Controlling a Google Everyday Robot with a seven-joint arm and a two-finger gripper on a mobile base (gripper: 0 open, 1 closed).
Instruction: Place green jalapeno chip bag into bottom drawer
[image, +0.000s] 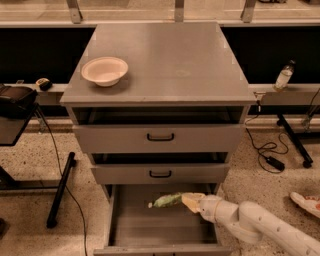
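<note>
Three drawers (160, 137), one white bowl (104, 70), one green jalapeno chip bag (167, 200), one bottle (283, 76), one gripper (192, 202) over the bottom drawer (160, 226).

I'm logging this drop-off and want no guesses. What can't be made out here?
Camera view:
Whether the bag touches the drawer floor: the angle hides it.
The bag's label: too small.
The arm's far end: cut off by the right edge.

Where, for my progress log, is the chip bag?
Low centre of the view: the chip bag is in the gripper, which reaches from the right into the open bottom drawer.
</note>
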